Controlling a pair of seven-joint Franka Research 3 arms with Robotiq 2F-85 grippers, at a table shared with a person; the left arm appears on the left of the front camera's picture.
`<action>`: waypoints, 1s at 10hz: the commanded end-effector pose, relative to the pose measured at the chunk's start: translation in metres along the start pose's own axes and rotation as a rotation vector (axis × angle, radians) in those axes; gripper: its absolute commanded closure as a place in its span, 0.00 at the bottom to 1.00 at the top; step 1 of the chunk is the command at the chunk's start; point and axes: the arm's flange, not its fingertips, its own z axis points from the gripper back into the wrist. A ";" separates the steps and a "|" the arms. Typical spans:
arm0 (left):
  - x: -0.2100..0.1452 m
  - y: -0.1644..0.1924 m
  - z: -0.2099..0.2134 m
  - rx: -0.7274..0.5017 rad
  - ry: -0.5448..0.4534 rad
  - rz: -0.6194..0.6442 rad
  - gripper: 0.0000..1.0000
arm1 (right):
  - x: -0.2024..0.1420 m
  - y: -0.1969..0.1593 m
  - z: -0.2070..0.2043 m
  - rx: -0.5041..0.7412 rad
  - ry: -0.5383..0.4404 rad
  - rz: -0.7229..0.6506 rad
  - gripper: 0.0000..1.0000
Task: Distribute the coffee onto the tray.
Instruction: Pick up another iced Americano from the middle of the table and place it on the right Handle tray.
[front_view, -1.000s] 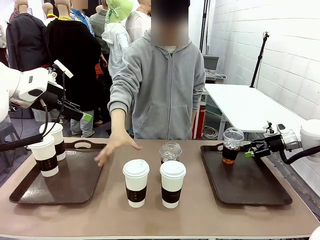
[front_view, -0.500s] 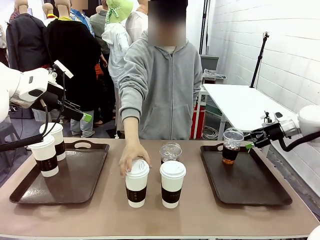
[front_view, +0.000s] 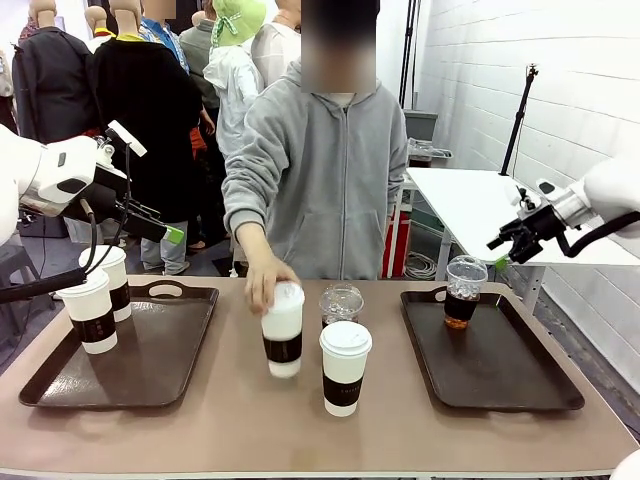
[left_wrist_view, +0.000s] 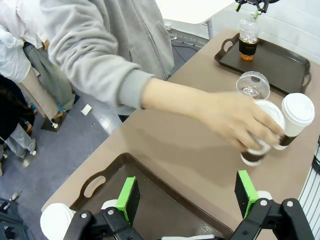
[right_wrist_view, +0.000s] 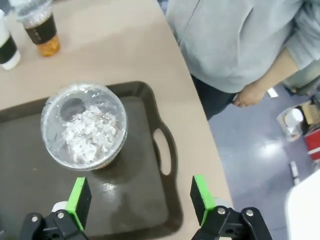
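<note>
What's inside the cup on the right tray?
What looks like ice shows through the cup's clear dome, with amber liquid at the bottom. The dark sleeve covers the middle, so the level there can't be seen.

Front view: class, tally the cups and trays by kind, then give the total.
White paper cups: 4
Clear dome-lidded cups: 2
Trays: 2
Total: 8
</note>
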 end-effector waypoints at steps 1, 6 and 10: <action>-0.002 0.002 -0.001 -0.006 -0.001 0.005 0.00 | 0.018 -0.019 0.015 0.001 0.108 0.067 0.00; -0.002 0.002 -0.001 -0.006 -0.001 0.005 0.00 | 0.094 -0.016 0.051 -0.023 0.219 0.226 0.00; -0.002 0.002 -0.001 -0.006 -0.001 0.005 0.00 | 0.149 -0.004 0.054 -0.013 0.371 0.389 0.00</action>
